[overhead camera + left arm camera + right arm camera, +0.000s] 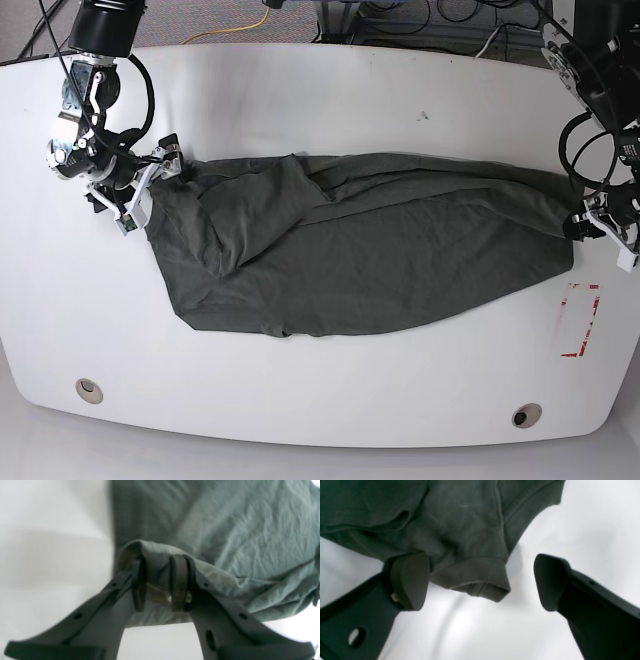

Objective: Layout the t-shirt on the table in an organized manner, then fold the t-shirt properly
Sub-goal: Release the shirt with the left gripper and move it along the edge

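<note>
The table (330,90) is occupied across its middle by the t-shirt (360,245), which is stretched lengthwise between the two arms. The garment is spread out but not yet laid flat: a loose flap is doubled over the upper body near the base view's left, diagonal creases run through the cloth, and the outline tapers unevenly toward the base view's right. The layout stage is judged to be partly done; no deliberate fold is seen, so the whole folding stage is left.

A red tape rectangle (582,320) is noted near the shirt's end on the base view's right, clear of the cloth.

The right gripper (480,580) is found at the sleeve end, its jaws spread wide to either side of the sleeve hem, with nothing held.

The left gripper (160,585) is found at the opposite edge. A ridge of cloth is draped over and between its fingers (178,580), which stand narrowly apart; whether the cloth is clamped or being let go cannot be told.
</note>
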Motion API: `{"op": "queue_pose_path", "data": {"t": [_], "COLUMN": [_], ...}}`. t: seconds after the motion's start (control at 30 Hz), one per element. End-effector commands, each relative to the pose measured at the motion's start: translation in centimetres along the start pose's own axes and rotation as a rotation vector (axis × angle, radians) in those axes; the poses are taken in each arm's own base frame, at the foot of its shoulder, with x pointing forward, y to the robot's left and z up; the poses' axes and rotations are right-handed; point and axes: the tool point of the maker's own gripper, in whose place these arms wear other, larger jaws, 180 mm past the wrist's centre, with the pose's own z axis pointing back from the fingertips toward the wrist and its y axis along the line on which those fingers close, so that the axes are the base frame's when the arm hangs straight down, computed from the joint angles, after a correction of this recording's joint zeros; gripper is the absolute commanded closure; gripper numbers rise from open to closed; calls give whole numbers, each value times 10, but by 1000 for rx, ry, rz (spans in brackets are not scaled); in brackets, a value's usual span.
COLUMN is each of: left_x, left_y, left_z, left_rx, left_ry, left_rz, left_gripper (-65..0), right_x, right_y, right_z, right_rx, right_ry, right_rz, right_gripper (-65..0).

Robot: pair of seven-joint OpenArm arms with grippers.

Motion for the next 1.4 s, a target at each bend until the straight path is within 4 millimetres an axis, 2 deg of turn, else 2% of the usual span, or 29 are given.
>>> {"op": "queue_pose_path", "data": {"t": [0.0,0.27,0.4,0.53,0.67,0.73,0.9,1.0,1.13,1.23,1.37], "left_x": [24,23,23,32,47,51,59,65,62,63,58], "left_y": [-2,0,13,24,39,46,59,58,55,49,41], "left_z": [8,9,16,30,54,62,82,87,98,104,107], "left_rx": [-4,4,50,81,108,123,163,174,214,236,253], "left_ry": [-65,-64,-49,-64,-121,-137,-169,-183,-180,-186,-180], "left_rz": [-25,-26,-39,-52,-42,-36,-32,-51,-116,-165,-214], "left_gripper": [-150,-158,-168,-257,-383,-410,-417,-415,-415,-415,-414], "right_x": [16,15,15,15,13,13,11,10,7,5,-1], "right_y": [-8,-8,-8,-16,-23,-23,-22,-15,-10,-6,-5], "right_z": [8,7,8,12,15,15,15,11,5,-1,-9], "right_rx": [-17,-16,-18,-37,-56,-56,-53,-38,-23,-7,13], "right_ry": [-48,-46,-47,-58,-58,-58,-57,-60,-56,-67,-75], "right_rz": [20,17,16,-3,-15,-15,-19,-31,-49,-72,-107], "right_gripper": [-620,-625,-621,-621,-620,-620,-620,-620,-617,-574,-439]}}
